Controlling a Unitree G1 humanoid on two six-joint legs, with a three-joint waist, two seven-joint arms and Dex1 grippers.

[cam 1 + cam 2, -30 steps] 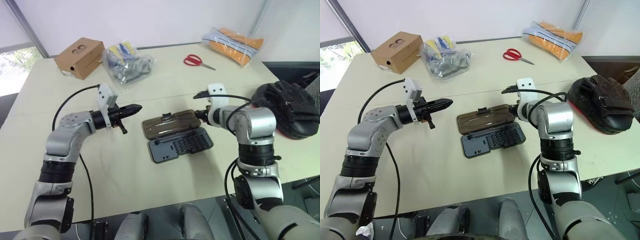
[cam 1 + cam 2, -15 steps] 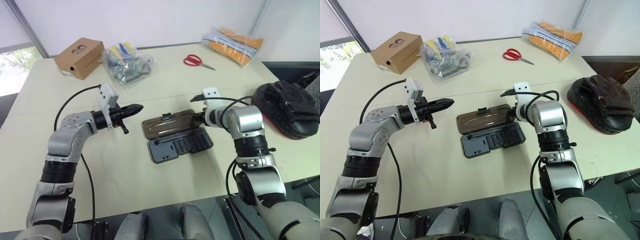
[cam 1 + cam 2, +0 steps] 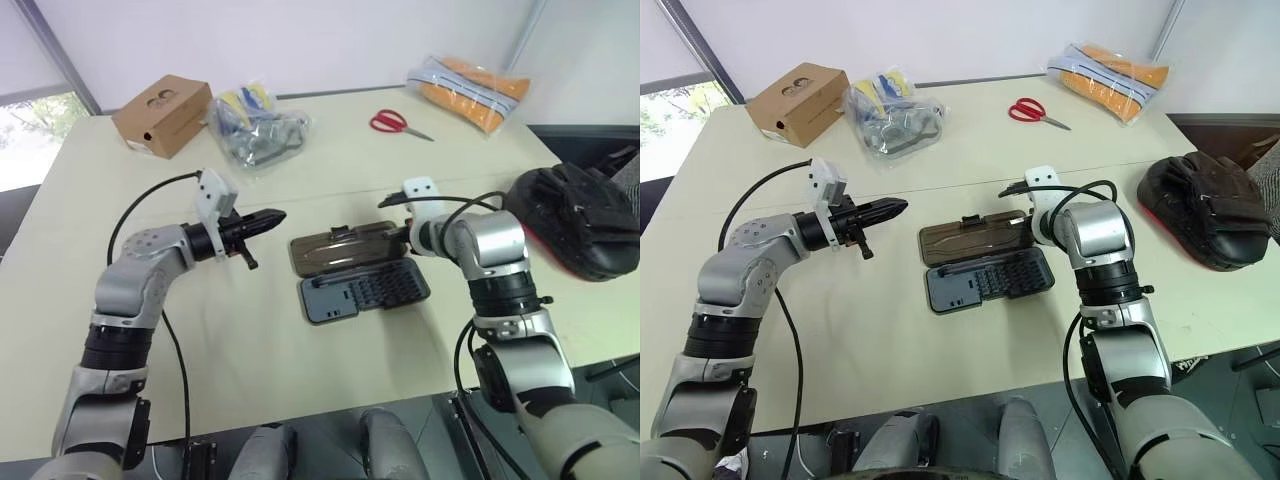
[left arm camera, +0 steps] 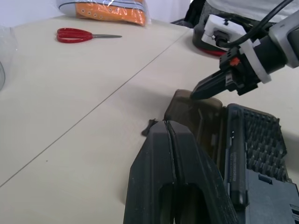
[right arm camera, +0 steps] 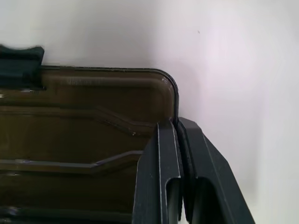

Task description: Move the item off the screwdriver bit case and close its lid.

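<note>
We are pinching right gripper (image 5: 176, 128) shut on lid (image 3: 340, 244) at its right-hand edge, by corner; lid lying flat open, tray of screwdriver bit case (image 3: 365, 292) just beside it. Left gripper (image 3: 268, 218) hovering closed, well off lid's far end, holding nothing. Item (image 3: 580, 220) sitting well apart, beyond our right arm, clear of case. We are judging removal done, lid closing left.

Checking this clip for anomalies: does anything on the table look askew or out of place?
Nothing stands out. The screwdriver bit case lies open and flat, its lid not yet closed, and the black mitt sits apart at the table's right edge.
</note>
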